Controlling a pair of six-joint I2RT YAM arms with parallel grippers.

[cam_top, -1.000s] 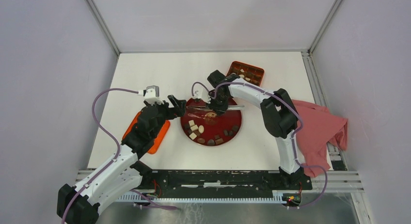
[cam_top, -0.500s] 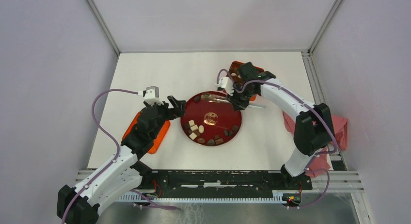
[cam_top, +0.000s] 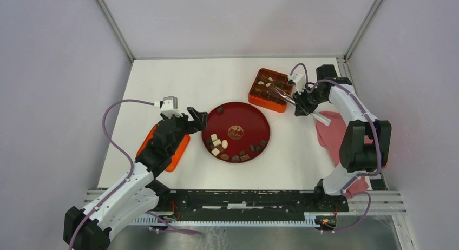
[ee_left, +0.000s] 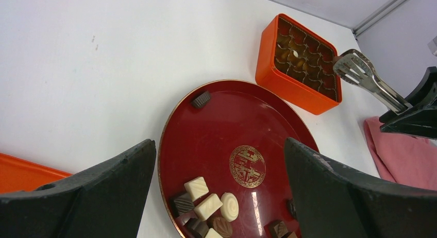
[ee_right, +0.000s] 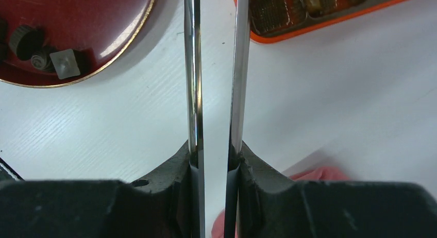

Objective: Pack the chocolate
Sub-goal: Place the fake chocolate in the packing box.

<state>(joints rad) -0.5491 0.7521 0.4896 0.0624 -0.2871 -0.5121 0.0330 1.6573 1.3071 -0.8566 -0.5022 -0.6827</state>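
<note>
The chocolate point(ee_left: 208, 206) lies in two places. Over a dozen pieces sit loose on the near half of the plate point(cam_top: 243, 117): four are cream-white, of square, oblong and oval shape, and the rest are brown, with the exact count unclear. One dark ridged piece point(ee_left: 201, 99) sits alone by the rim. More pieces fill some cells of the box point(ee_left: 288, 86), but their number cannot be told.

The one plate is round, glossy red with a thin gold edge and a gold emblem point(ee_left: 249, 166) at its centre, whose characters are unreadable. The one box is square and orange with a gold-lined grid.

The right gripper point(ee_right: 214, 155) is clamped on one pair of metal tongs point(ee_left: 371, 83), whose slotted tips hang over the middle of the box. The left gripper point(ee_left: 219, 145) is spread wide, holding nothing, at the plate's left side.

A flat orange tray point(cam_top: 178, 152) lies under the left arm. A pink cloth point(cam_top: 333, 136) is crumpled on the right of the white table point(cam_top: 162, 87).
</note>
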